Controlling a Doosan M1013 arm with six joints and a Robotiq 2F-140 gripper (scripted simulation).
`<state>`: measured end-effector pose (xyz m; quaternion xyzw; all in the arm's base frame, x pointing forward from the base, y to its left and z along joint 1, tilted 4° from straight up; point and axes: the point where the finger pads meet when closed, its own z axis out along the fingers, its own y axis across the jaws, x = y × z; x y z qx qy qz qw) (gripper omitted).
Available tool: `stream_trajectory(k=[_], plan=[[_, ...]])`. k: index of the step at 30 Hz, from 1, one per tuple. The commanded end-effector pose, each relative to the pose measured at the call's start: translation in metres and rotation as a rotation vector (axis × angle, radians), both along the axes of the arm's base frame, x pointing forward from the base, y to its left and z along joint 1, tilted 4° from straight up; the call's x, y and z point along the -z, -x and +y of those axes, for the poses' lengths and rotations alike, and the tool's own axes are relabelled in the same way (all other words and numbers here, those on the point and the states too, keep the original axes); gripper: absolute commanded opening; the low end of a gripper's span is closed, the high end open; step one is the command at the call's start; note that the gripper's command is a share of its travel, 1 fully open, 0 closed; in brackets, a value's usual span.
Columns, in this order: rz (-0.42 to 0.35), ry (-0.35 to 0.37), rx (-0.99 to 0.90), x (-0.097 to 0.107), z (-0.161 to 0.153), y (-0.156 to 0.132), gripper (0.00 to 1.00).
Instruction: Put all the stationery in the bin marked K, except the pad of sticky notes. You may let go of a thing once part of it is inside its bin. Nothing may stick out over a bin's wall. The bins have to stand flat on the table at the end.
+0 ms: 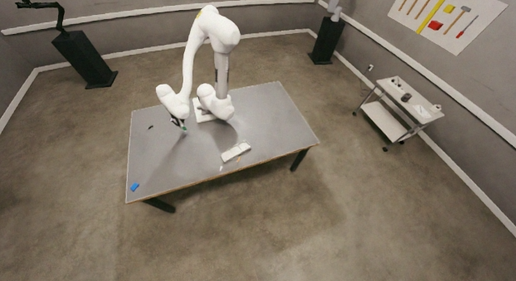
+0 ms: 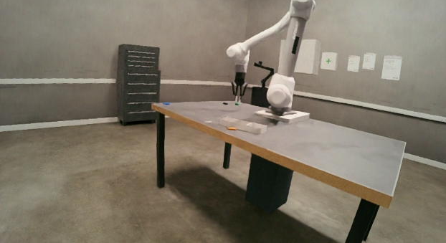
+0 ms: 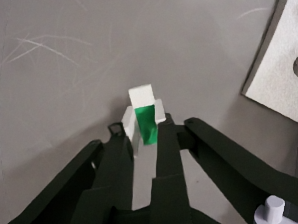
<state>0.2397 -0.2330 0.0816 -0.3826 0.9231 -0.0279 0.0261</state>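
Green-and-white piece [image 1: 184, 128] [image 2: 237, 104] [image 3: 147, 125]: located between the fingertips of the gripper [image 1: 182, 125] [image 2: 238, 98] [image 3: 147, 113], well apart from the pale bins [image 1: 238, 154] [image 2: 247, 128] and outside them. Jaws: narrow, closed on this piece. In the wrist view its white end projected beyond the tips, with the green part between the pale pads. The gripper pointed down over the table [image 1: 274, 115] [image 2: 340, 150] [image 3: 200, 55]; clearance under the piece could not be judged.

Bins: standing on the table, low and joined in a row; the letter K could not be read. Orange item [image 1: 238, 159] [image 2: 231, 128]: lay outside the bins, just beside their long side. Small white item [image 1: 221, 168] [image 2: 208, 122]: lay near one end of the bins. The arm's base plate [image 1: 201, 119] [image 2: 304, 116] [image 3: 275, 80] was apart from the bins, across from the orange item. Small black item [image 1: 150, 127] [image 2: 225, 103]: well apart from the bins, past the gripper. Blue item [image 1: 134, 186] [image 2: 166, 103]: also well apart from the bins, near a table corner.
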Motion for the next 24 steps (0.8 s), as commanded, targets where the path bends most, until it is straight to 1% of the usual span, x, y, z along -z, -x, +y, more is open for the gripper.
stream_trajectory(k=[1,2,17,19,24], plan=[[0.002,0.001,0.001,0.0,0.013,-0.009,0.2],[0.002,0.001,0.001,0.0,0.013,-0.009,0.2],[0.002,0.001,0.001,-0.001,0.09,-0.055,0.2],[0.002,0.001,0.001,-0.001,0.09,-0.055,0.2],[0.002,0.001,0.001,-0.001,0.116,-0.071,0.2]])
